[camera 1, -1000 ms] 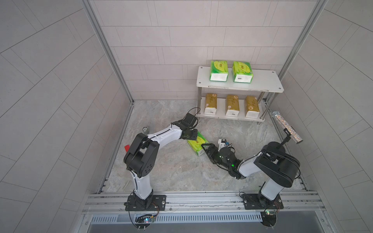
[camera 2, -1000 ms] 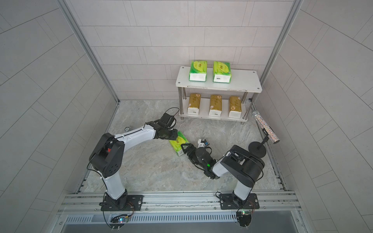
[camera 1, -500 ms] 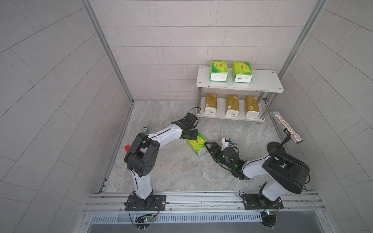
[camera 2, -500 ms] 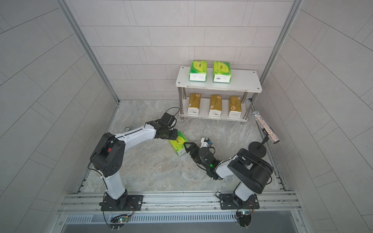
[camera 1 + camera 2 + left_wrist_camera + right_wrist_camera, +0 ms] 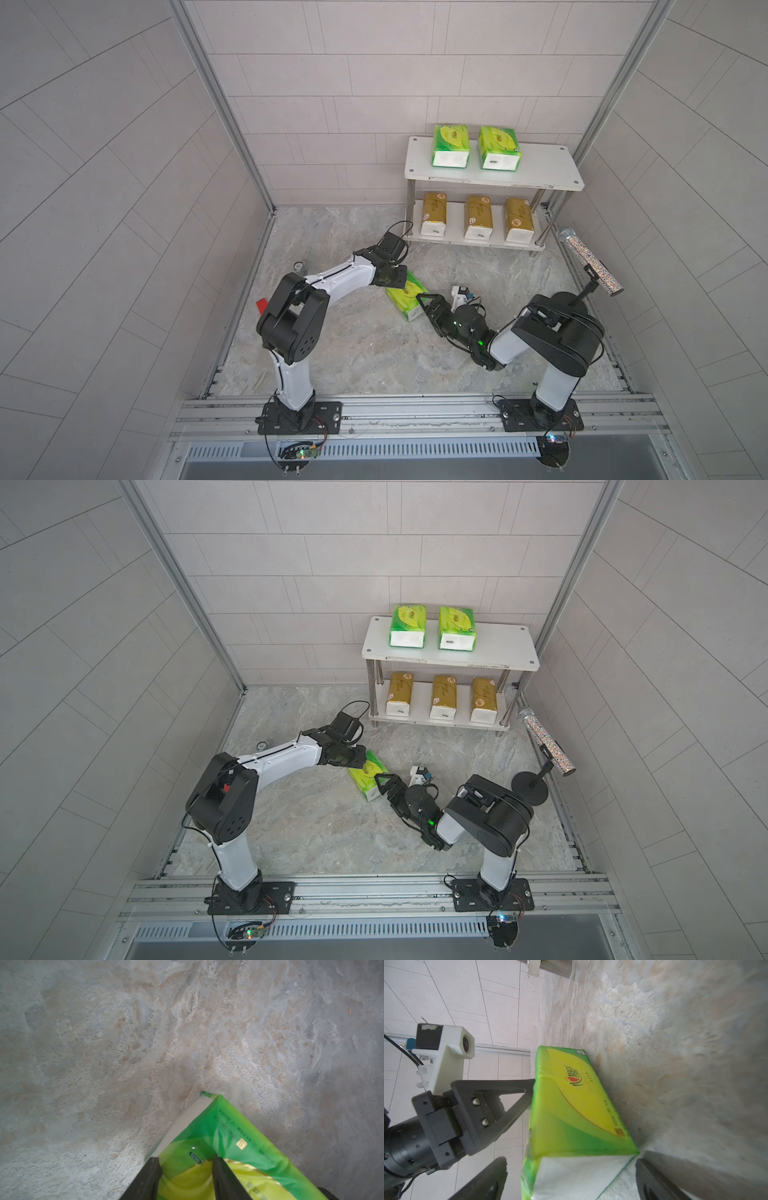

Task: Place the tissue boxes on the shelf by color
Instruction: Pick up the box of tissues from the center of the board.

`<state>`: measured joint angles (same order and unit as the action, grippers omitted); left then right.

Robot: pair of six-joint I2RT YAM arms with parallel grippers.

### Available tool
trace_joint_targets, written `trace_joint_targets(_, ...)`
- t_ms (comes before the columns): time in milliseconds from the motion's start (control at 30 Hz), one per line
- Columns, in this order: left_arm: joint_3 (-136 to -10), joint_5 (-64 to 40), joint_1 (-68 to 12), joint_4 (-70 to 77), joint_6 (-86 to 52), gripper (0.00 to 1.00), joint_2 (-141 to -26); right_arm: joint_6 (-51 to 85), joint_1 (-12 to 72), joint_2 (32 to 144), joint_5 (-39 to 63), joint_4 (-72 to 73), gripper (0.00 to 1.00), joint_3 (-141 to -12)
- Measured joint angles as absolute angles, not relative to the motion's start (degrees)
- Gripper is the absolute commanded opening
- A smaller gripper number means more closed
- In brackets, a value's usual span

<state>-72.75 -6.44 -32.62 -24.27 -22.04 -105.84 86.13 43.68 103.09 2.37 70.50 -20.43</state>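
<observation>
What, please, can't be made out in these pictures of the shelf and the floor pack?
- Lower tier's rear on the shelf: hidden under its top board in both top views.
- Print on the gold packs: too small in both top views.
- Small round thing by the wall: too small to name.
- Near end of the green pack: cut off by the right wrist view's edge.

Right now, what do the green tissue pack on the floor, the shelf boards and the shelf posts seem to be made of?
The green tissue pack: probably thin glossy plastic film; it creases and shines, and its end shows white. The shelf boards: smooth matte white, perhaps coated wood or plastic; I cannot tell. The shelf posts: polished metal, by their silvery gleam.
</observation>
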Motion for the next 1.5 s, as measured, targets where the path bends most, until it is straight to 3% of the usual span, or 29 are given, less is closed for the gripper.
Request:
trace_joint_targets(200,-72.7,-6.5,-32.6,-24.3,-22.0,0.48,-105.9,88.2,43.3,109.0,2.7,79.1,0.98,-22.0)
trace_joint_targets(767,-72.8,-7.5,-32.2,-24.2,-22.0,0.48,-105.9,88.8,41.9,111.1,4.7,77.2,0.74,-24.9)
trace_joint_targets(1000,-74.0,-6.4,-32.2,-26.0,-22.2,0.68,-105.7,88.8,41.9,110.4,4.9,76.1,0.69,-24.9)
trace_joint_targets(1200,-79.8,-2.7,-32.2,-35.4,-22.9,0.75,-104.8,87.9,41.9,104.8,5.6,70.1,0.67,-24.8)
trace_joint_targets(1500,-86.0,5.7,-30.2,-44.2,-26.8,0.79,-91.9,82.5,41.6,83.8,6.8,49.2,0.66,-24.9)
